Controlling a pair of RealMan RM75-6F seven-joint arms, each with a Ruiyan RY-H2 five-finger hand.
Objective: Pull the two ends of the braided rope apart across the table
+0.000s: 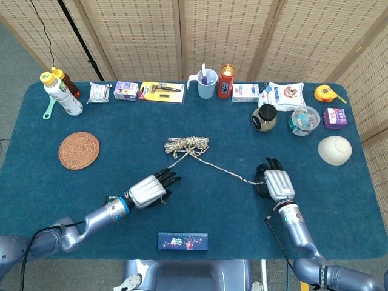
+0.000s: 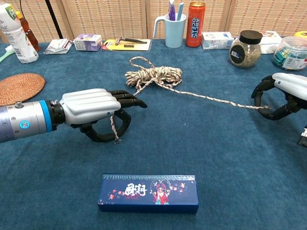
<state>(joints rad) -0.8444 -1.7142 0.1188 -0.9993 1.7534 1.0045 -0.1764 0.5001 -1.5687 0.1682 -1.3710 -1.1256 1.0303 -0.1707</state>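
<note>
The braided rope lies mid-table with its beige coil [image 1: 188, 145] [image 2: 153, 75] still bunched. One strand runs right from the coil to my right hand [image 1: 276, 183] [image 2: 285, 93], which pinches the rope's end between thumb and fingertips just above the cloth. A shorter strand runs down-left to my left hand [image 1: 148, 191] [image 2: 96, 112]. That hand pinches it between thumb and fingers, and the frayed tip [image 2: 114, 136] dangles below. Both hands sit low over the blue table, left of and right of the coil.
A dark blue box [image 1: 182, 240] [image 2: 148, 192] lies near the front edge between the hands. A woven coaster [image 1: 79, 150] sits at the left. Bottles, a blue cup [image 1: 206, 85], a can, a jar [image 1: 264, 117] and a bowl [image 1: 334, 150] line the back and right.
</note>
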